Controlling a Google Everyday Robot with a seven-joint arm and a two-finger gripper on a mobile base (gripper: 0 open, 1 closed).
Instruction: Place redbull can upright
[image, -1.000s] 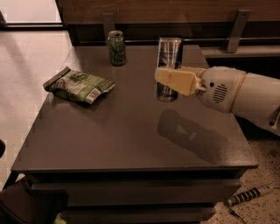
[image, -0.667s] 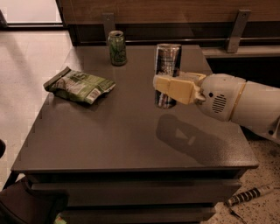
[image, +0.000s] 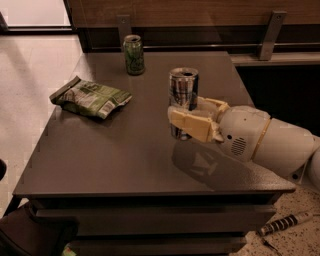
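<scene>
The redbull can (image: 183, 90) is a tall slim silver and blue can with a silver top. It is upright, right of the middle of the dark table (image: 120, 155). My gripper (image: 190, 120) comes in from the right on a white arm and is shut on the can's lower half, with one cream finger (image: 192, 126) in front of it and one behind. The can's bottom end shows below the near finger, but I cannot tell whether it touches the table.
A shorter green can (image: 133, 55) stands upright near the table's far edge. A green snack bag (image: 90, 97) lies flat on the left part. A wooden wall with metal brackets (image: 270, 35) runs behind the table. The table's right edge lies under my arm.
My gripper has carried the can a little to the left and toward the near side of the table, still upright. The green can and the bag have not moved on the table.
</scene>
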